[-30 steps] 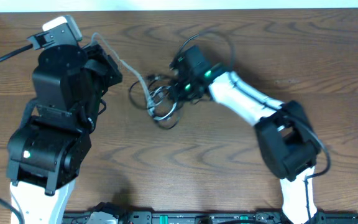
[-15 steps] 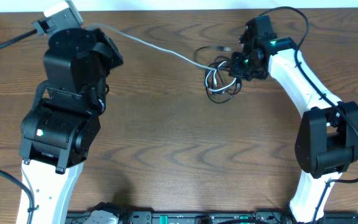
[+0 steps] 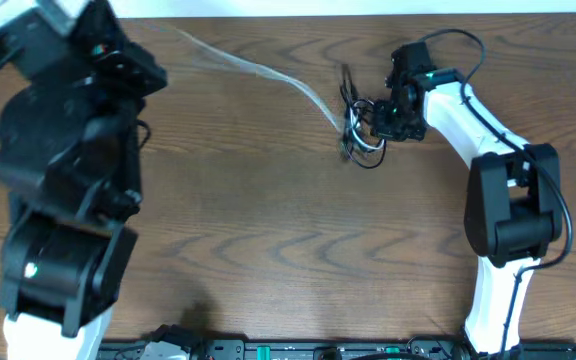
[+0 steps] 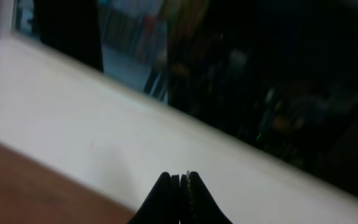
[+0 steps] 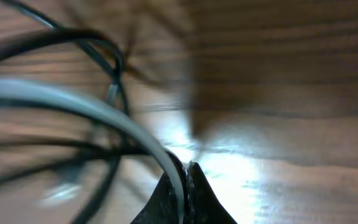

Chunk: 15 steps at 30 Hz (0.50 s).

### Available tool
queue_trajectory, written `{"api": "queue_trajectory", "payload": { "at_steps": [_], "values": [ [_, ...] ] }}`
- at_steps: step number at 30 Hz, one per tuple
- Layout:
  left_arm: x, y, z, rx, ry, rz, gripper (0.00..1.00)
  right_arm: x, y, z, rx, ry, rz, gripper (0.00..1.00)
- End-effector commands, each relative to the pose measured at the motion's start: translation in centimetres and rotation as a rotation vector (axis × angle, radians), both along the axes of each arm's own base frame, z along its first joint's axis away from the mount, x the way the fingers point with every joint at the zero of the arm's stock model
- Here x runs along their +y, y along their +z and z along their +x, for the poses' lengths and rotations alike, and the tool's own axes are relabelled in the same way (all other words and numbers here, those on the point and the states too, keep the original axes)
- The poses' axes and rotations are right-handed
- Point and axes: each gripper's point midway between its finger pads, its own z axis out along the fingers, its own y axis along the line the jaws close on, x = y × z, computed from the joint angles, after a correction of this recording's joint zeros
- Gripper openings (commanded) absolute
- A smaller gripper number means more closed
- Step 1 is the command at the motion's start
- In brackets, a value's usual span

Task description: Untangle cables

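place: robot lab (seemingly) | evidence: wooden table (image 3: 268, 230), left arm (image 3: 63, 190), right arm (image 3: 513, 210)

the left arm (image 3: 68, 150) swings up and back toward the far left corner of the bench (image 3: 268, 250). the right gripper (image 3: 376, 122) moves from mid-bench out to just right of centre, and the tangle (image 3: 361, 140) travels with it. the white cable (image 3: 258, 72), short and slack a second ago, now runs long and nearly straight from the left arm to the tangle, which is pulled smaller and tighter.
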Motion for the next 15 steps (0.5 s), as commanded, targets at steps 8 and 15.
{"api": "queue_trajectory", "payload": {
  "at_steps": [8, 15],
  "values": [
    [0.0, 4.2, -3.2, -0.150, -0.054, 0.016, 0.07, -1.6, -5.4, -1.1, 0.108, -0.035, -0.043, 0.01],
    [-4.4, -1.2, -0.3, 0.055, -0.264, 0.083, 0.07, 1.0, -3.8, -0.9, 0.080, 0.111, 0.092, 0.21]
  ]
}}
